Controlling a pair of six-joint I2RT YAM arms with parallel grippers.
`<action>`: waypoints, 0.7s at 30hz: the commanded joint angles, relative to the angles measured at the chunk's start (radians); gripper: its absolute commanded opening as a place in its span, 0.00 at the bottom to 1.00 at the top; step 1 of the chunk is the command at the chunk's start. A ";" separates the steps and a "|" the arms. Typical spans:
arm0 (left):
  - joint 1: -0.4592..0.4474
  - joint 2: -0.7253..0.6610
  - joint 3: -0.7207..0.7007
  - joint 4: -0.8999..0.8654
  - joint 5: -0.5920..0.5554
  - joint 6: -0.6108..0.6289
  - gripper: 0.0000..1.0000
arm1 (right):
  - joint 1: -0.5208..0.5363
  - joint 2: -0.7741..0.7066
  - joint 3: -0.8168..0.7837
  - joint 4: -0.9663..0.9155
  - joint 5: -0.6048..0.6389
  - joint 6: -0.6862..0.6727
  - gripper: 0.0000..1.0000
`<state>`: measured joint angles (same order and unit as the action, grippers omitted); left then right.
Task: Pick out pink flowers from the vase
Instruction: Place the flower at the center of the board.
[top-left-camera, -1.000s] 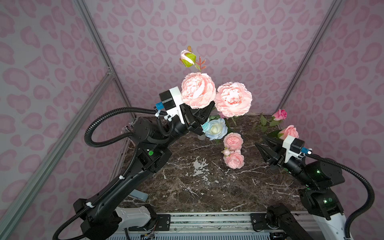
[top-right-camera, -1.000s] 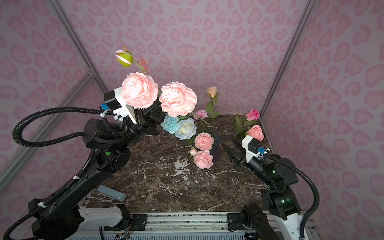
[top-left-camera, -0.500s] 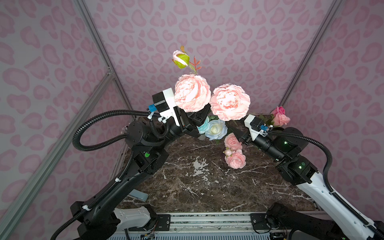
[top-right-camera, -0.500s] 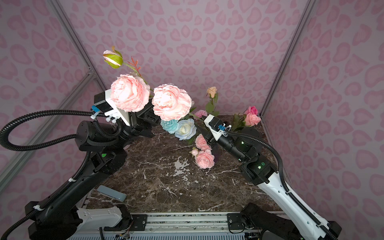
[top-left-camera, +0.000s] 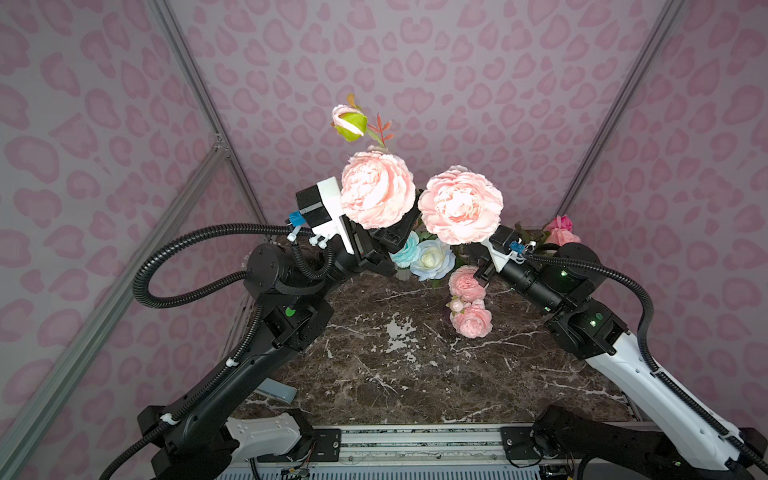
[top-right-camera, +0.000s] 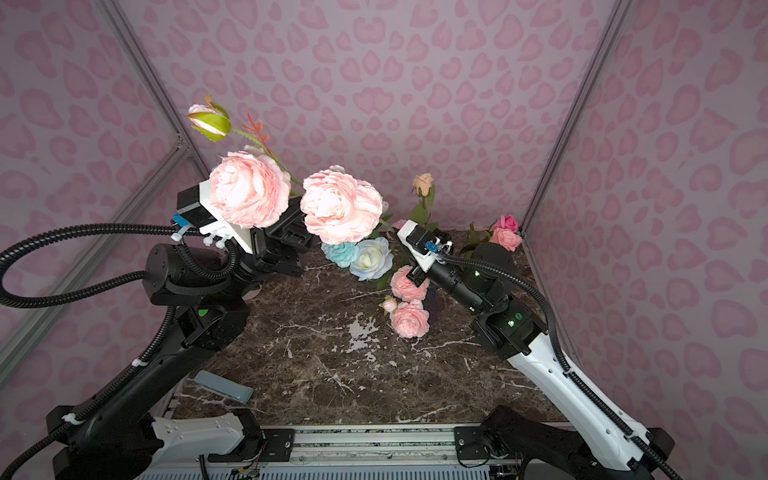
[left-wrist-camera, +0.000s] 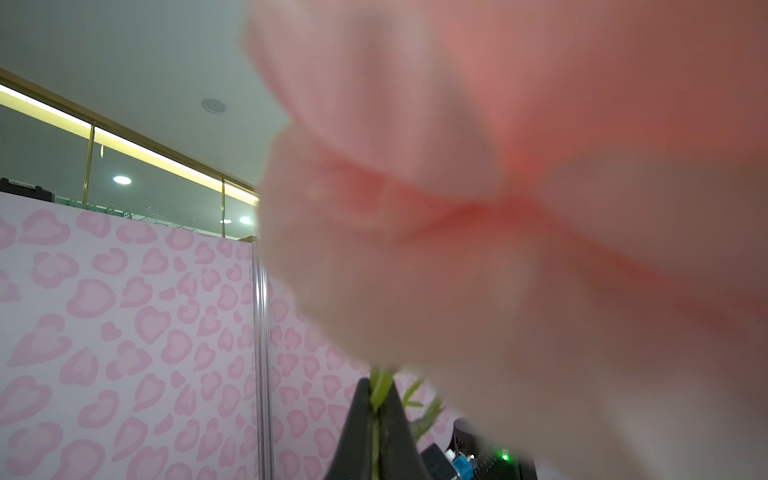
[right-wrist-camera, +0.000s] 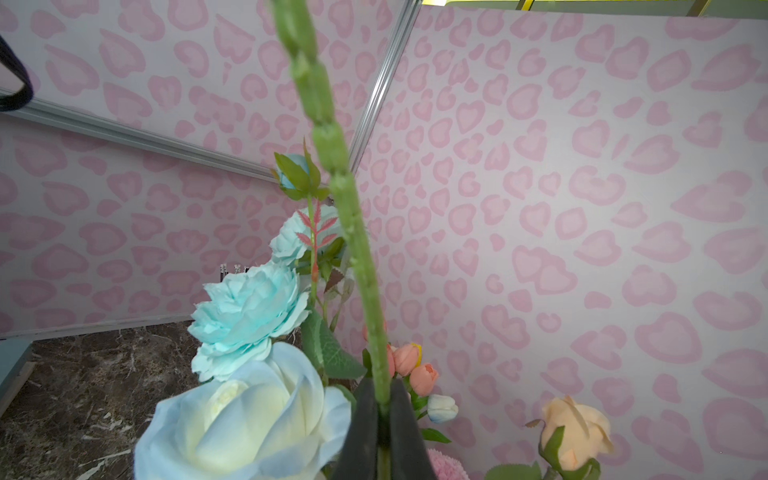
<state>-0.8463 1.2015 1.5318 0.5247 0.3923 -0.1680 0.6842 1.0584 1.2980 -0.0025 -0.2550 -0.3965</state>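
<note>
Two grippers now clamp stems. Nearest, small pink roses (top-left-camera: 469, 307) hang over the marble table (top-left-camera: 395, 374) at two o'clock from its centre, as before. The right gripper (right-wrist-camera: 382, 386), open at three o'clock a second ago, has reached into the bouquet at twelve and closed on a thick green stem (right-wrist-camera: 353, 232). The left gripper (left-wrist-camera: 377, 390) still pinches the stem of the pale pink peonies (top-left-camera: 376, 189), which have drifted toward nine. Two rosebuds (top-left-camera: 561, 232) sit at one o'clock, farthest back.

Blurred and cut off
Pink bloom (left-wrist-camera: 519, 208) fills the left wrist view, blurred; green stem (right-wrist-camera: 353, 232) runs past the right wrist view's edge.
</note>
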 joint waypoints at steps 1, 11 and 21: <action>0.000 -0.014 0.001 -0.022 -0.023 0.026 0.28 | 0.000 0.005 0.041 0.055 -0.005 0.013 0.00; 0.000 -0.125 -0.046 -0.312 -0.196 0.156 0.85 | 0.006 0.075 0.241 0.116 -0.108 0.259 0.00; 0.000 -0.216 -0.039 -0.708 -0.104 0.111 0.86 | 0.233 0.130 0.193 0.029 -0.100 0.382 0.00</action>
<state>-0.8463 0.9905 1.4803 -0.0288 0.2325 -0.0288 0.8818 1.1824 1.5146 0.0544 -0.3771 -0.0593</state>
